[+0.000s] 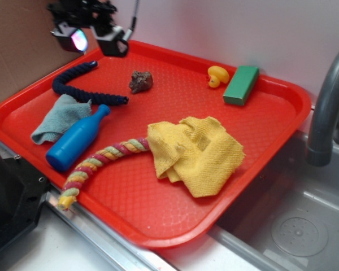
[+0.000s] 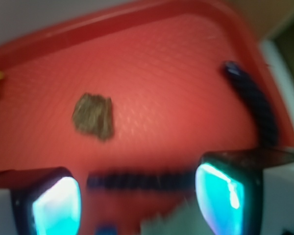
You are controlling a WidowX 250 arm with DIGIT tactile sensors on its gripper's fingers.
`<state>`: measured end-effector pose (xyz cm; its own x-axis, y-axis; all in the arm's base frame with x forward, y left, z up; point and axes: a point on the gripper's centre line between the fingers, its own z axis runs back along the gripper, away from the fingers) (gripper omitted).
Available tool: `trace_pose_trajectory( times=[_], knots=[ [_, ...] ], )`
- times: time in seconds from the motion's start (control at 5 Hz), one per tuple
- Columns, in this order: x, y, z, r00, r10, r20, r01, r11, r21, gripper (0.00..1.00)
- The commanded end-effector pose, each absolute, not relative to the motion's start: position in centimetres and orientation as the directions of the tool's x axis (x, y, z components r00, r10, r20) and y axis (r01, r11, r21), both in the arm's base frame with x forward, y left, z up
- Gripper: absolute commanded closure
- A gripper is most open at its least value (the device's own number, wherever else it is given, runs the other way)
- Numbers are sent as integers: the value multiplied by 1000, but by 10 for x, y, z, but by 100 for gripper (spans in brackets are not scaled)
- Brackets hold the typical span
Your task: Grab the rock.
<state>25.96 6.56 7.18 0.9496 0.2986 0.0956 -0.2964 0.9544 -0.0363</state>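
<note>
While the red tray (image 1: 271, 147) lies on the bench beside a steel sink (image 1: 305, 226), its near edge carries the end of a multicoloured braided rope (image 1: 96, 164), which runs back toward the tray's middle and meets a crumpled yellow cloth (image 1: 195, 152). Just beside the rope, on the tray's left half, a blue plastic bottle (image 1: 76, 141) lies on its side, its neck pointing toward the tray's far rim. Touching the bottle on its left is a small blue-grey cloth (image 1: 59, 116). Farther in, a dark navy rope (image 1: 79, 87) curves along the tray's left side. The rock (image 1: 140, 81) sits alone on bare tray surface near the far rim, just beyond the navy rope's end and well apart from the yellow rubber duck (image 1: 217, 75) and the green block (image 1: 241, 84) at the tray's far right corner. Above the tray's far left corner hangs the hand (image 1: 93, 38), its two fingers spread apart with nothing between them. In the blurred wrist view the fingers (image 2: 56, 205) frame the bottom of the picture, and the rock (image 2: 93, 116) lies ahead of them, untouched. A grey faucet (image 1: 327, 101) rises to the tray's right.
</note>
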Motion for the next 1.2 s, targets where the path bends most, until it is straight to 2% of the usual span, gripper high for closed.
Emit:
trace_pose_trajectory(
  times=[0.0, 0.8, 1.0],
  knots=[
    [293, 55, 48, 985, 151, 88, -148, 988, -38, 0],
    [301, 29, 29, 995, 84, 54, -83, 996, -20, 0],
    [298, 33, 28, 994, 105, 23, -106, 994, 9, 100]
  ],
)
